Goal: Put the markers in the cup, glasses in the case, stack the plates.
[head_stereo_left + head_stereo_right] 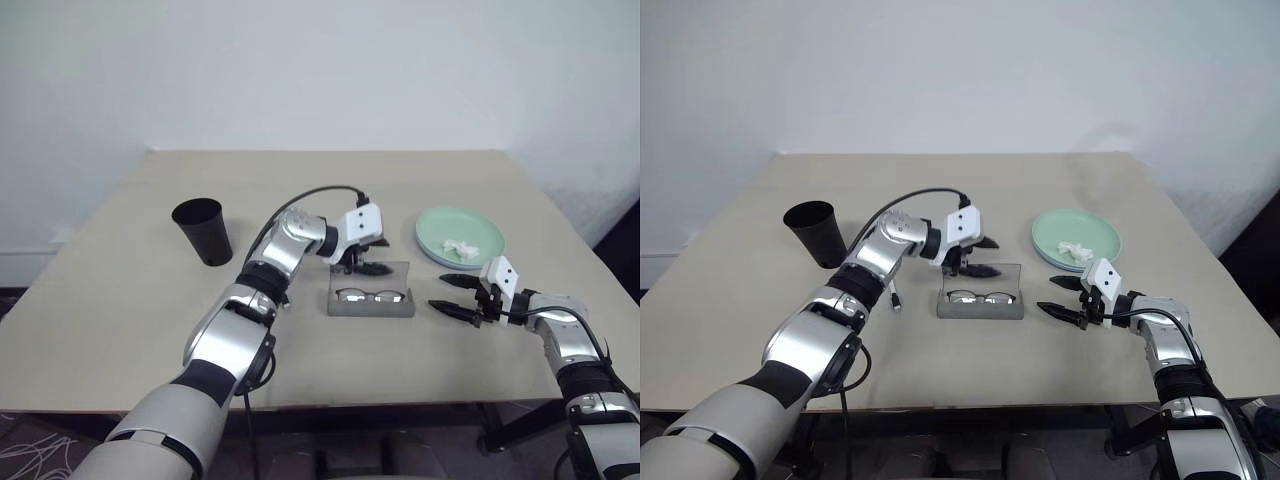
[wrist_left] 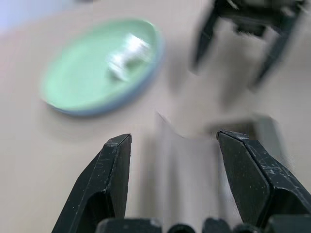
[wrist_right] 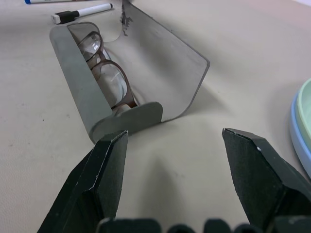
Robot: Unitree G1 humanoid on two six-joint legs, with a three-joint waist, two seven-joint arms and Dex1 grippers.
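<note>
Cup (image 1: pixel 204 231) upright on the tabletop (image 1: pixel 120 300), well to the left of the case (image 1: pixel 371 297), nothing visible in it. One marker (image 1: pixel 894 296) lies flat just left of the case, partly hidden by the left forearm; from the right wrist view two markers (image 3: pixel 81 11) lie beyond the case's far end, apart from it. Case sits mid-tabletop, lid up and open, glasses (image 1: pixel 371 295) lying inside along its length. Left tool (image 1: pixel 367 261) hangs over the case's back edge by the raised lid, fingers apart, nothing between them. Right of the case: right tool (image 1: pixel 455 296) just beside the case's right end, pointing at it, fingers spread, empty, not touching the case. Plates (image 1: pixel 459 237) behind and to the right of the case, already stacked, mint on top of blue, a small crumpled white scrap (image 1: pixel 459 248) on the mint one.
</note>
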